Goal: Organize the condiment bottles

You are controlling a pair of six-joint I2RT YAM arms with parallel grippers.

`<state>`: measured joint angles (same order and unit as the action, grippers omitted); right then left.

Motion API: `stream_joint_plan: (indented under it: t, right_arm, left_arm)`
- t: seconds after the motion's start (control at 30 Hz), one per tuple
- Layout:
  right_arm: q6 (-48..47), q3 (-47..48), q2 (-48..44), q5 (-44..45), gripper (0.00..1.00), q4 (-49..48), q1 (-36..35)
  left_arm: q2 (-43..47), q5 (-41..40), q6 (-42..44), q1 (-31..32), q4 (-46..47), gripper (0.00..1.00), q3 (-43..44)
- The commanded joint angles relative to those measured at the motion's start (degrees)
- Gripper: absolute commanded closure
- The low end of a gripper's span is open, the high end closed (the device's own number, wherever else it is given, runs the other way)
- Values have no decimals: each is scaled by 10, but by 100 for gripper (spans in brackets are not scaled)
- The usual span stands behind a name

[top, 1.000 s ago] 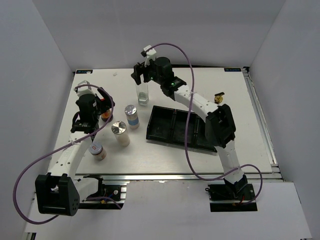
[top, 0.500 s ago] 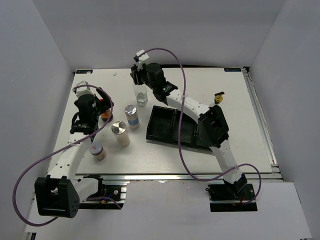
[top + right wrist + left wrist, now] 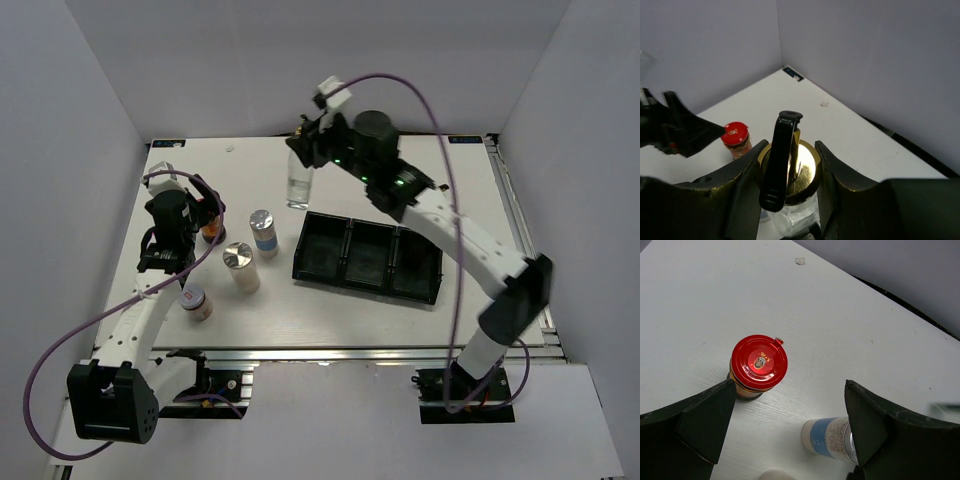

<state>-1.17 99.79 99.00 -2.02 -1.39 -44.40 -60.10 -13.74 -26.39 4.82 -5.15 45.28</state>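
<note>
Glass bottle (image 3: 298, 186) with a gold spout is clamped at its gold collar between the fingers of the right gripper (image 3: 788, 170). It is held up in the air over the far side of the table (image 3: 235, 170), just beyond the far left corner of the black tray (image 3: 365, 258). The left gripper (image 3: 790, 390) is spread wide and holds nothing. The red-capped jar (image 3: 758, 365) stands on the table at the left in the gap between its fingers, close beside one of them, with a blue-labelled shaker (image 3: 827, 437) near the other.
</note>
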Motion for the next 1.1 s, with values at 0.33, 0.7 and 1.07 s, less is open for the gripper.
stream_joint_plan:
  t: [0.33,0.7,1.07]
  right_arm:
    - [106,-259,-397,92,100,84,-1]
    - [128,-347,-534,238,100,205,0]
    - [96,-383,-556,363,100,206,-1]
  left_arm:
    - [13,6,-4,-2,3,2,1]
    - [3,14,-6,-2,3,2,1]
    - [9,-12,7,-2,3,2,-6]
